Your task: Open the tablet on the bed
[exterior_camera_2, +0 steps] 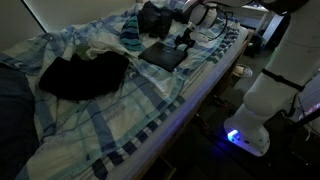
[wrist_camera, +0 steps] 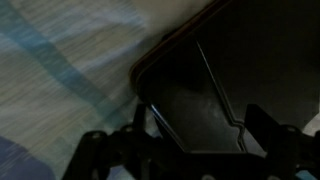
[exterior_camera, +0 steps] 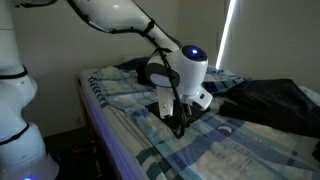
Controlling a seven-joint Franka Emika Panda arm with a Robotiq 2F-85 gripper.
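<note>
The tablet point(exterior_camera_2: 162, 56) is a flat dark slab lying closed on the plaid bed point(exterior_camera_2: 150, 110), near the bed's edge. In the wrist view the tablet point(wrist_camera: 215, 70) fills the right half, with a rounded corner at the upper left and plaid bedding point(wrist_camera: 60, 70) beside it. My gripper point(wrist_camera: 200, 135) is open, with its two fingers spread just above the tablet's near edge. In both exterior views the gripper point(exterior_camera_2: 185, 40) point(exterior_camera: 178, 122) points down onto the bed point(exterior_camera: 130, 130) at the tablet. It holds nothing.
A large rumpled dark cloth point(exterior_camera_2: 85, 75) point(exterior_camera: 270, 100) lies on the bed beside the tablet. A bulky dark bag point(exterior_camera_2: 155, 18) point(exterior_camera: 150, 70) sits behind the gripper. The robot base point(exterior_camera_2: 265, 100) stands beside the bed.
</note>
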